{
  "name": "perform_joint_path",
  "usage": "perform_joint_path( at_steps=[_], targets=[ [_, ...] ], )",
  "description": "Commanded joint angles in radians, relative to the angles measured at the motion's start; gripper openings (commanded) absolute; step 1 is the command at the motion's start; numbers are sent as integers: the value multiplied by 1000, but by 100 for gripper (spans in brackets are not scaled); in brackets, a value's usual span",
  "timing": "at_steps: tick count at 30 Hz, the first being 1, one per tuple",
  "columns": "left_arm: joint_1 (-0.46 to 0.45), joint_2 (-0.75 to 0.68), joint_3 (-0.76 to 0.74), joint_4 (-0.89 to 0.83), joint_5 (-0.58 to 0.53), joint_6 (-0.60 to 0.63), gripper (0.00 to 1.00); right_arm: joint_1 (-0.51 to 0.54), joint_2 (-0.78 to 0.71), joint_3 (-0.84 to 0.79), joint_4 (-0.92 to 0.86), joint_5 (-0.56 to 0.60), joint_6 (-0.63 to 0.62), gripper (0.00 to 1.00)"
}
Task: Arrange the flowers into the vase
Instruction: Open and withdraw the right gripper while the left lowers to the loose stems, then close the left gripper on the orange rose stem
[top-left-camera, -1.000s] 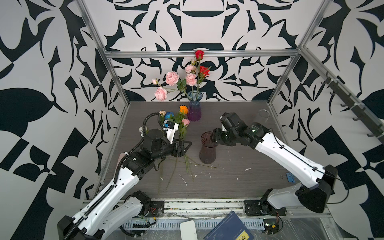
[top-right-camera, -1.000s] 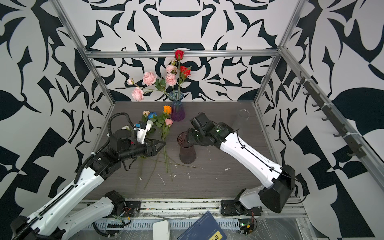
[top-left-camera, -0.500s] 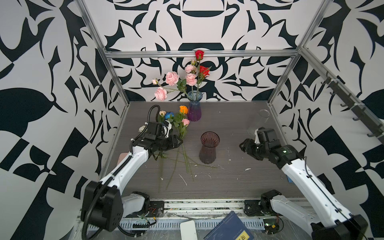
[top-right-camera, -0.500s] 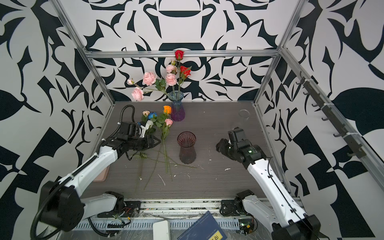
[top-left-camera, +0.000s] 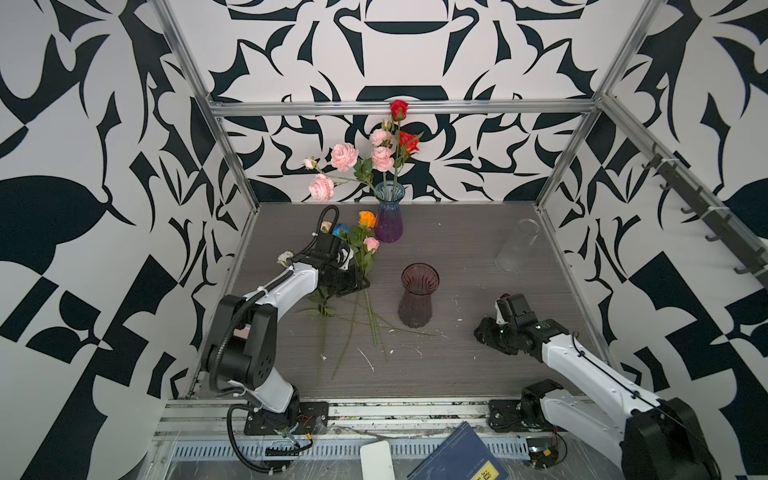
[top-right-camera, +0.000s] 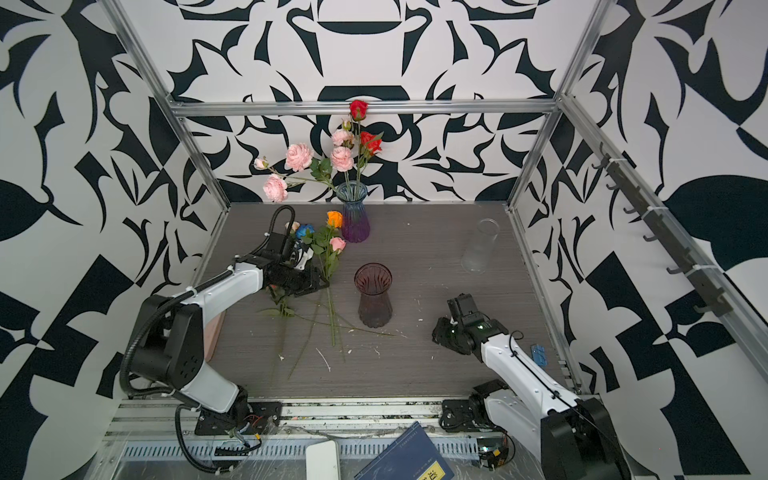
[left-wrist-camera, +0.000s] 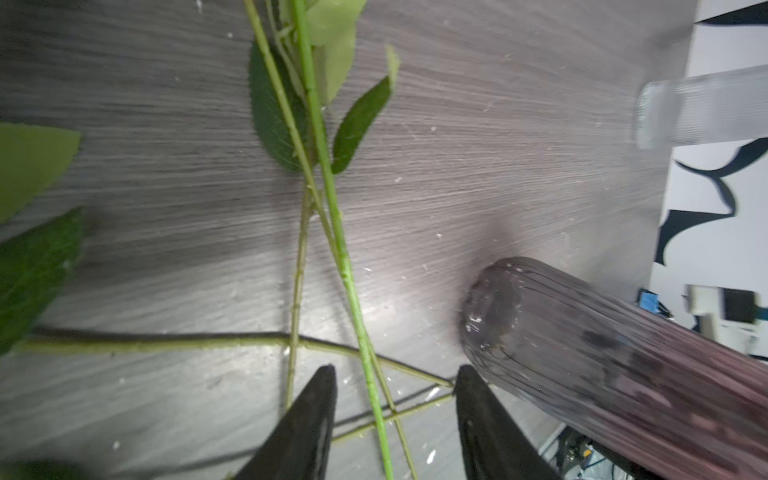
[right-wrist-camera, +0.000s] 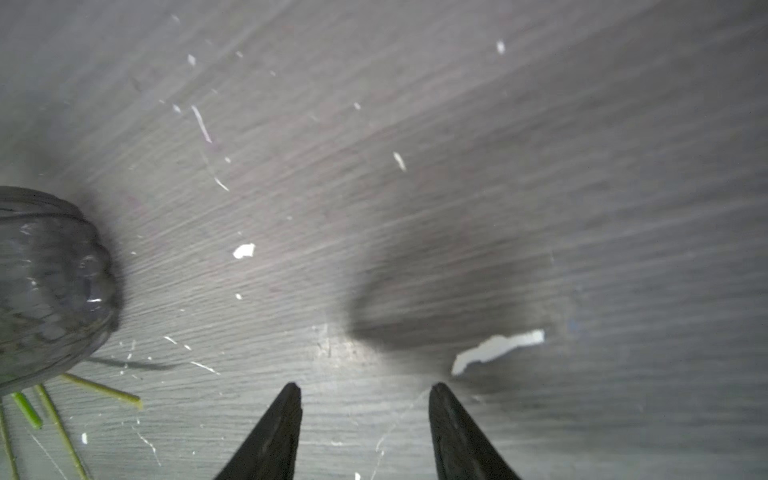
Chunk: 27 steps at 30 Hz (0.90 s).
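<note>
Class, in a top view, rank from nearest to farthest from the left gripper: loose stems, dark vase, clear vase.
1. loose stems, lying beneath the left gripper.
2. dark vase, mid-table, to its right.
3. clear vase, far right, near the wall.

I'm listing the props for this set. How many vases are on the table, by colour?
blue-to-purple vase, holding flowers: 1
dark plum vase, empty: 1
clear glass vase, empty: 1
Total: 3
</note>
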Motion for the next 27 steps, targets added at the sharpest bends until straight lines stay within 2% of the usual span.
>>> perform_joint_path(
  at_steps=[1, 5, 14, 18, 27],
  targets=[
    [2, 72, 28, -23, -30, 20, 47, 21, -48, -9, 37, 72, -34, 52],
    [0, 103, 38, 4, -59, -1, 42, 45, -77, -22, 48, 107, -29, 51],
    [-53, 149, 109, -18, -86, -27, 41, 67, -74, -46, 81, 142, -6, 51],
    [-73, 175, 135, -32, -114, -19, 41, 67, -105, -60, 93, 124, -13, 50],
    [-107, 219, 184, -99, -213, 24, 32, 67, -113, -64, 95, 113, -14, 50]
  ],
)
